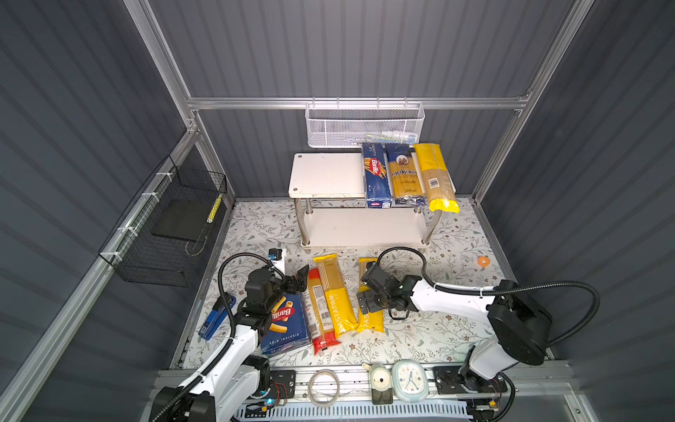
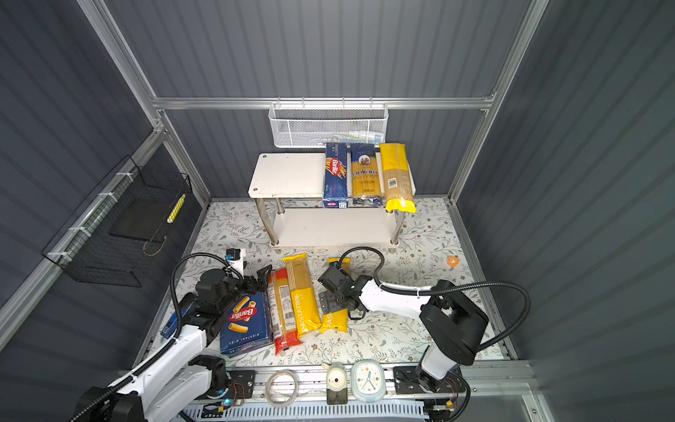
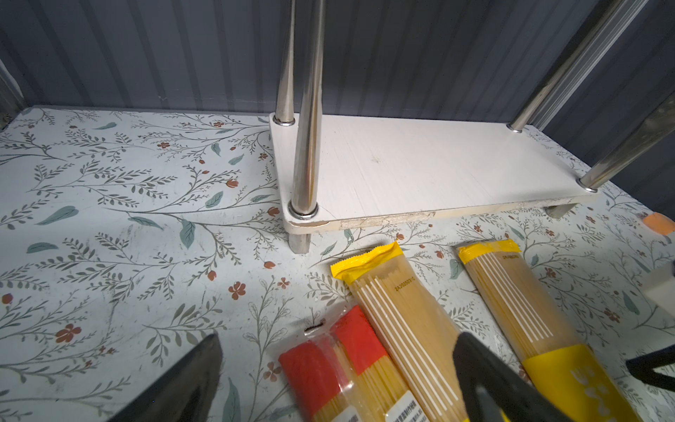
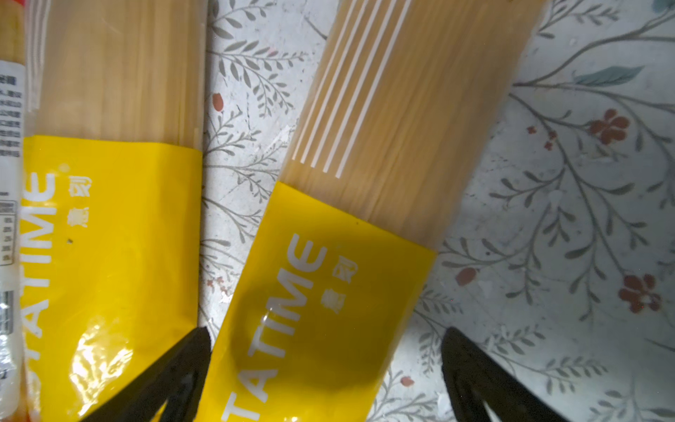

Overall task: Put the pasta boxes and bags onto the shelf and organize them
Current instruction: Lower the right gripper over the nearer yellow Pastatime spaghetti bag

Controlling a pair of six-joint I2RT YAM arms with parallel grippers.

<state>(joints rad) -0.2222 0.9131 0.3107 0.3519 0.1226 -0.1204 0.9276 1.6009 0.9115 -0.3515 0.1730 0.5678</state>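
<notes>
The right tool [image 4: 327,332] is spread wide, its tips either side of a yellow bag [image 4: 365,219] and pinching nothing. That bag lies flat on the table [image 1: 420,336], near the front of the shelf [image 1: 328,175]. Just beside it lie a second yellow bag [image 1: 338,299], a red-ended bag [image 1: 321,329] and a wide blue box [image 1: 286,325]. The left tool [image 3: 338,339] is also spread and holds nothing.

Three of seven packs are done: a narrow blue box [image 1: 376,175], a dark-blue bag [image 1: 403,171] and a labelled yellow bag [image 1: 434,179] lie side by side on the shelf's top board. Its lower board holds nothing. Four packs are left.

The right arm reaches low across the table, wrist bent down over its bag, likely ready to grasp. The left arm is folded above the wide box, its tool aimed toward the shelf.
</notes>
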